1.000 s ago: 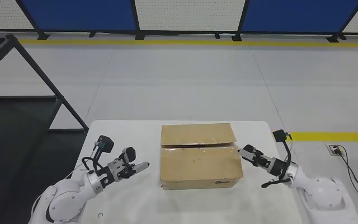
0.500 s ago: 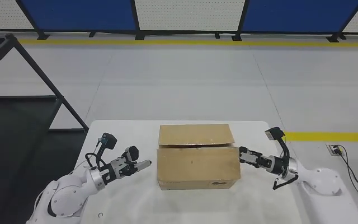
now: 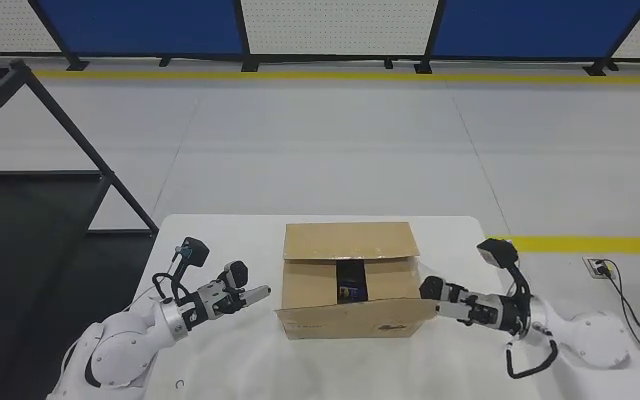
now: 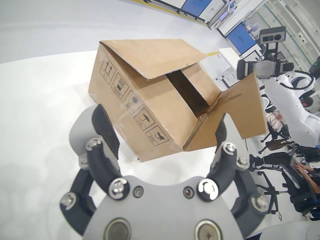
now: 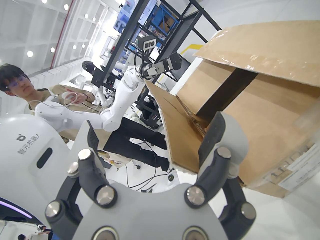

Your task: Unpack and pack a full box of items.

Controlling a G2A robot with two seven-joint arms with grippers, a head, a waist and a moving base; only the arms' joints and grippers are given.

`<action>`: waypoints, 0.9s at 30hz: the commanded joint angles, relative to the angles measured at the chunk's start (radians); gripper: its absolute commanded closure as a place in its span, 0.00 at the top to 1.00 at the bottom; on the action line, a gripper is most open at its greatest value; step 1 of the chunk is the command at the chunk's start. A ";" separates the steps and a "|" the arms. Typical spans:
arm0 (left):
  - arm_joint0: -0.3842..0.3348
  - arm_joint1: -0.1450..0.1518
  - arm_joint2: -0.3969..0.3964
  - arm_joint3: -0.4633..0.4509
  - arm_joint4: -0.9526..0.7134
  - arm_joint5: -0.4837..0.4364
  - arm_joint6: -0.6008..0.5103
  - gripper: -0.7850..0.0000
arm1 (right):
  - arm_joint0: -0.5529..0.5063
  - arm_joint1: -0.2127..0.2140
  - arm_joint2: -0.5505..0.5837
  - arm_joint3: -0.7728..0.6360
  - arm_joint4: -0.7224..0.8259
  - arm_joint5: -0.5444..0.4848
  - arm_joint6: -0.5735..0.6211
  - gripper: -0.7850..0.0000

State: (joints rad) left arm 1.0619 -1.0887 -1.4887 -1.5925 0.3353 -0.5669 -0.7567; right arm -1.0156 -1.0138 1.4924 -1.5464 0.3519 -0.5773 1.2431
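Where the smooth white surface (image 3: pixel 220 250) spreads before the robot, one cardboard box (image 3: pixel 350 300) sits about midway across it, between the two arms. It is plain brown corrugated board, rectangular and matte, with the fluted core showing at cut edges.

- Far flap (image 4: pixel 150 56): slants up a little over the top, free edge slightly ragged.
- Near flap (image 4: pixel 240 106): stands tilted up and outward, toward the robot.
- Dark slot (image 3: pixel 350 278): opens into the inside between the two flaps. Something dark sits in there, too small to tell.
- Clear tape (image 5: pixel 237 59): glossy, clings in patches along the far flap's edge.
- Handling pictograms (image 4: pixel 132 101): a row of five black squares printed on the end facing the left arm.
- Paper label (image 5: pixel 295 168): white, stuck low on the side nearest the right arm.

Left claw (image 4: pixel 162 114): grey metal frame with round bolt heads and black rubbery fingers (image 4: pixel 105 131). The fingers are spread wide and hold nothing. It hovers just beside the box's left end, and the top view shows it apart from the box.

Right claw (image 5: pixel 153 119): same build, fingers (image 5: pixel 215 136) spread wide, not clamped. The near flap's right corner passes between them. One finger sits on the flap's inner side by the fold and looks to touch it. The other stands clear on the outer side. In the top view this claw is at the box's near right corner.
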 commanded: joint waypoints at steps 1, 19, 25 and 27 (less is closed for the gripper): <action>0.000 0.000 0.000 0.000 0.000 0.000 0.000 1.00 | -0.037 0.014 -0.004 -0.040 -0.020 -0.018 -0.018 1.00; 0.000 0.000 0.000 0.000 0.000 0.000 0.000 1.00 | -0.255 0.182 -0.049 -0.140 -0.164 -0.209 -0.209 1.00; 0.000 0.000 0.000 0.000 0.000 0.000 0.000 1.00 | -0.233 0.217 -0.105 -0.102 -0.159 -0.225 -0.225 1.00; 0.000 0.000 0.000 0.000 0.000 0.000 0.000 1.00 | -0.220 0.226 -0.129 -0.093 -0.161 -0.233 -0.233 1.00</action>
State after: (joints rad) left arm 1.0619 -1.0887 -1.4887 -1.5925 0.3353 -0.5669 -0.7567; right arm -1.2409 -0.7915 1.3726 -1.6425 0.1912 -0.8067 1.0135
